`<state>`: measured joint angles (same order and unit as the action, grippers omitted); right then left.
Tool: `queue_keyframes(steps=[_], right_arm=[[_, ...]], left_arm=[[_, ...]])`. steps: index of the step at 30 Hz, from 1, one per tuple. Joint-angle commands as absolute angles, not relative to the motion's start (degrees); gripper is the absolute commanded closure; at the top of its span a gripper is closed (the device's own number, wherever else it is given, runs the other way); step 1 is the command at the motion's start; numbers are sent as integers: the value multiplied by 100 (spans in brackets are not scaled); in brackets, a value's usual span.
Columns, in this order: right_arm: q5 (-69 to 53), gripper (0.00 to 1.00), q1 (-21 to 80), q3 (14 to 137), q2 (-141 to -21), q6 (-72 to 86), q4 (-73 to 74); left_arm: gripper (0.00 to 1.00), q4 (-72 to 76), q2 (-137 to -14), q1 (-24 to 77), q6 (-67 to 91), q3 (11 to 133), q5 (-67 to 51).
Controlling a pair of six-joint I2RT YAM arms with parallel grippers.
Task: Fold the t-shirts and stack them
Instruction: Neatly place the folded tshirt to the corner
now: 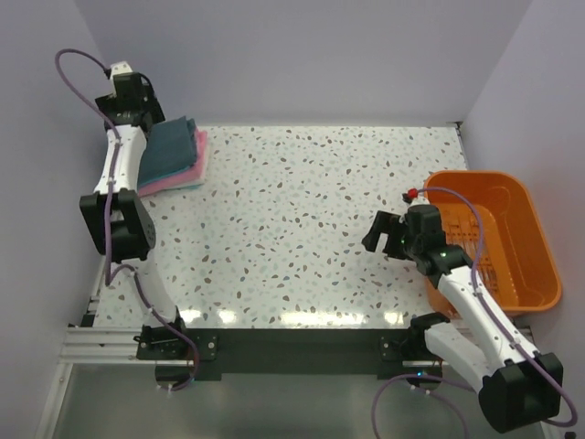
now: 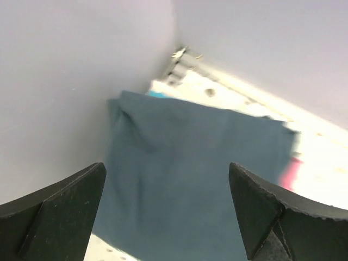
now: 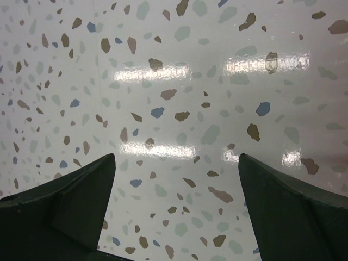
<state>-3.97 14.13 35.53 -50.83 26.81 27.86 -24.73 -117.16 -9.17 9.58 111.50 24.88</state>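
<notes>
The t-shirts lie folded in one stack [image 1: 174, 151] at the table's far left corner. The dark slate blue-grey one [image 2: 190, 163] is on top, a turquoise edge [image 2: 156, 94] shows beneath it, and the pink one [image 1: 198, 151] peeks out at the right side. My left gripper [image 2: 167, 179] hovers well above the slate shirt, open, with nothing between its fingers. My right gripper [image 1: 377, 233] hangs open above bare table at the right, far from the stack.
An orange plastic bin [image 1: 539, 265] stands at the table's right edge, beside my right arm. The purple walls meet close behind the stack, at the left arm's wrist. The speckled tabletop [image 1: 302, 210] stretches between the two arms.
</notes>
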Motion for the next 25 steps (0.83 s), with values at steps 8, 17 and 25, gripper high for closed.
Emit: queue_keyframes(steps=[8, 17, 25], right_arm=[[-360, 1, 1433, 3657, -4492, 3111, 2699], [-378, 1, 1433, 3428, -4254, 3208, 2452], [-229, 1, 1433, 3278, -3771, 3305, 2224]], left_arm=[[0, -1899, -7993, 2105, 2828, 7273, 1944], [0, -1881, -7172, 3603, 3594, 4957, 1855], [0, -1819, -6179, 3612, 3577, 4553, 2215]])
